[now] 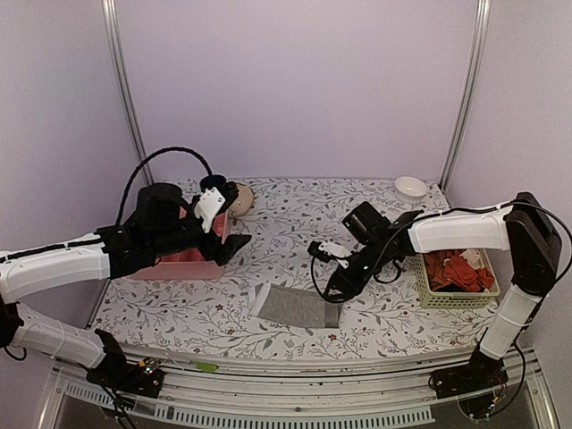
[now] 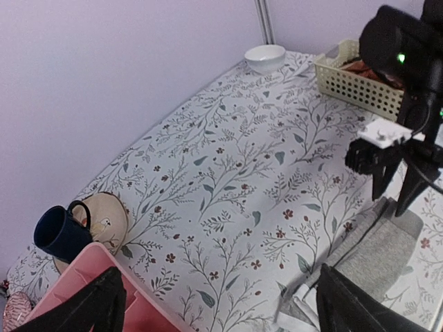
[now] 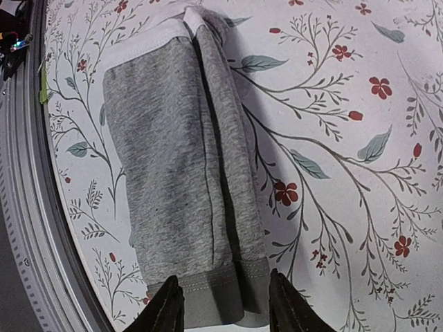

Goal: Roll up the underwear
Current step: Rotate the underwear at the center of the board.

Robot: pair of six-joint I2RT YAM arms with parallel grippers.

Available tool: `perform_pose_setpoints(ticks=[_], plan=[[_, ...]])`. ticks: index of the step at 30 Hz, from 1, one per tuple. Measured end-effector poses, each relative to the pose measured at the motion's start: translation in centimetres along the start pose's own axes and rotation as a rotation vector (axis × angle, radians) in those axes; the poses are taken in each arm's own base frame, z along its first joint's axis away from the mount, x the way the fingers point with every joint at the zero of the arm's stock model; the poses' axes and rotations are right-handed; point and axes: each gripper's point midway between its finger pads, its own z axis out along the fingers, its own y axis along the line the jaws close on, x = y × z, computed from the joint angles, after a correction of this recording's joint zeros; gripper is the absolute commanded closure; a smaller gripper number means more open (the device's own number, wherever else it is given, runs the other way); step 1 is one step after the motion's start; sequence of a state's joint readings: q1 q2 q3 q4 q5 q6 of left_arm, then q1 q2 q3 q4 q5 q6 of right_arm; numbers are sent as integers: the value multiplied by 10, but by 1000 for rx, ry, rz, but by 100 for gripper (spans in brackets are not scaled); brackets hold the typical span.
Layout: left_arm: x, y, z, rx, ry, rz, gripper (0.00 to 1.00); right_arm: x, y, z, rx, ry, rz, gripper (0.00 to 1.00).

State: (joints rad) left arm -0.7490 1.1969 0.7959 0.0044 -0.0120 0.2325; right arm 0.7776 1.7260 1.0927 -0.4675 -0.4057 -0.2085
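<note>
The underwear [image 1: 299,307] lies flat on the flowered tablecloth as a long folded grey strip, pale leg hems to the left and darker waistband to the right. My right gripper [image 1: 331,290] hangs over the waistband end. In the right wrist view the underwear [image 3: 173,159] stretches away from the right gripper [image 3: 225,304], whose open jaws straddle the waistband without pinching it. My left gripper [image 1: 234,246] is up by the pink box, well away from the cloth. It is wide open in its own view [image 2: 221,311], with the underwear [image 2: 377,252] off to its right.
A pink box [image 1: 192,259] stands at the left, with a dark blue mug [image 2: 59,232] and a round beige board [image 2: 107,218] behind it. There is a white bowl [image 1: 410,188] at the back right. A cream basket [image 1: 456,295] of orange-red garments stands at the right edge.
</note>
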Motion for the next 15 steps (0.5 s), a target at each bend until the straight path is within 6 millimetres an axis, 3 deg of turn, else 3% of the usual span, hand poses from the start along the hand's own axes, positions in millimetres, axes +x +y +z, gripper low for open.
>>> perform_pose_setpoints(ticks=[3, 5, 11, 15], plan=[[-14, 10, -10, -43, -63, -58, 4, 6, -3, 11, -6, 32, 14, 56], [-15, 13, -8, -46, -56, -80, 5, 9, -6, 16, -9, 48, 20, 62], [14, 3, 13, 1, 67, -108, 8, 15, -11, 26, 0, 80, 28, 75], [27, -6, 15, 43, 115, -113, 19, 18, -16, 29, 20, 96, 29, 91]])
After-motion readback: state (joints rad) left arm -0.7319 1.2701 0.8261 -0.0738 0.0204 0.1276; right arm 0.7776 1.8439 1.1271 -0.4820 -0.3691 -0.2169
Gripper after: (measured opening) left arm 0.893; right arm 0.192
